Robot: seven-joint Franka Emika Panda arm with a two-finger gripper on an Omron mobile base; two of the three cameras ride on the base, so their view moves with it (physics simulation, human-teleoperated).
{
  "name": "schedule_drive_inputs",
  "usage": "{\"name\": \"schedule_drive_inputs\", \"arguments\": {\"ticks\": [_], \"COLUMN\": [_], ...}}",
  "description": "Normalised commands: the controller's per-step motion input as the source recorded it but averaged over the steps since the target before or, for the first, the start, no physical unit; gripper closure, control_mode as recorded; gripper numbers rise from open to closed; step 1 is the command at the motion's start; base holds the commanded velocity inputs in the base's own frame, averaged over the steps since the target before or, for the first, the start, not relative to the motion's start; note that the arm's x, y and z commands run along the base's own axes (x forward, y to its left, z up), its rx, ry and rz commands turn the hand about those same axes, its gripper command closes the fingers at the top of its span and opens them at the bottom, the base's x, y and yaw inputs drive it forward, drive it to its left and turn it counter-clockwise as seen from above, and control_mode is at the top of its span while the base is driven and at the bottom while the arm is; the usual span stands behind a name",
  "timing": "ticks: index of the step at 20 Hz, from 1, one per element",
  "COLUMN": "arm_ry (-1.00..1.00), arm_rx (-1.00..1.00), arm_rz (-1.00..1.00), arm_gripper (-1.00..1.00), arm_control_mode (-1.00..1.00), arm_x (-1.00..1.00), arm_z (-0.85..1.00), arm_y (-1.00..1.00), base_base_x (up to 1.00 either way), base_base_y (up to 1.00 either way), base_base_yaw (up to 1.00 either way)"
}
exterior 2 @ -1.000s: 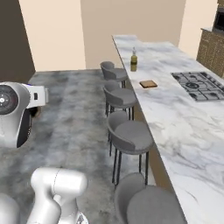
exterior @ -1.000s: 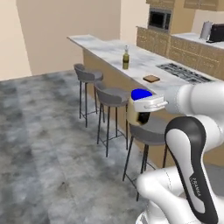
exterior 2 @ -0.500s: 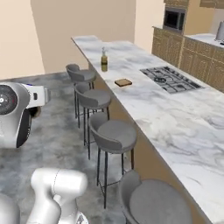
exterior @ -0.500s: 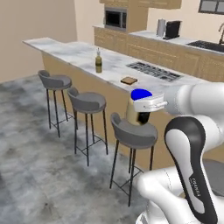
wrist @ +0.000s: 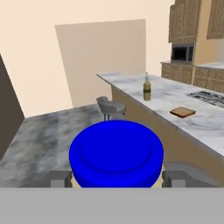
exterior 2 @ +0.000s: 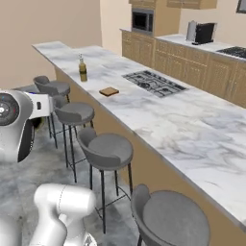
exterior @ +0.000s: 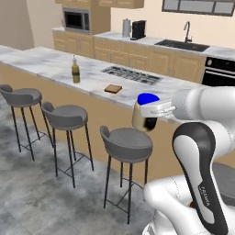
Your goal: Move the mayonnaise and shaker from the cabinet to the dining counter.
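Observation:
The mayonnaise [exterior: 144, 115] is a cream jar with a blue lid and a dark label, hanging in the air above a grey stool, short of the dining counter's wooden front. My gripper [exterior: 152, 110] is shut on it from the right. In the hand view the jar's blue lid [wrist: 116, 151] sits between my two fingertips [wrist: 59, 178]. The dining counter [exterior: 50, 69] is the long marble island running across the room, also seen in the right base view [exterior 2: 168, 120] and the hand view [wrist: 205, 124]. The shaker and the cabinet are out of view.
Four grey stools [exterior: 67, 116] line the island's front. On its top stand an olive bottle [exterior: 75, 71], a small brown board [exterior: 113, 88] and a gas cooktop [exterior: 131, 75]. A wall counter with sink [exterior: 186, 44] and a microwave [exterior: 75, 19] lie behind.
The base has turned and driven, so the whole scene has shifted: the island and stools now lie closer and more side-on. The jar stays in my gripper.

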Motion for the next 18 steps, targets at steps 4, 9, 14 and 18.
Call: {"name": "schedule_drive_inputs", "arguments": {"ticks": [4, 9, 14, 18], "arm_ry": [0.0, 0.0, 0.0, 0.0], "arm_rx": [0.0, 0.0, 0.0, 0.0], "arm_rz": [0.0, 0.0, 0.0, 0.0], "arm_gripper": [1.0, 1.0, 1.0, 1.0], "arm_control_mode": [1.0, 1.0, 1.0, 1.0], "arm_x": [0.0, 0.0, 0.0, 0.0], "arm_z": [0.0, 0.0, 0.0, 0.0], "arm_y": [0.0, 0.0, 0.0, 0.0], "base_base_x": [0.59, 0.52, 0.63, 0.65], "base_base_y": [0.15, 0.08, 0.0, 0.0], "base_base_yaw": [-0.39, -0.45, -0.31, -0.23]}}
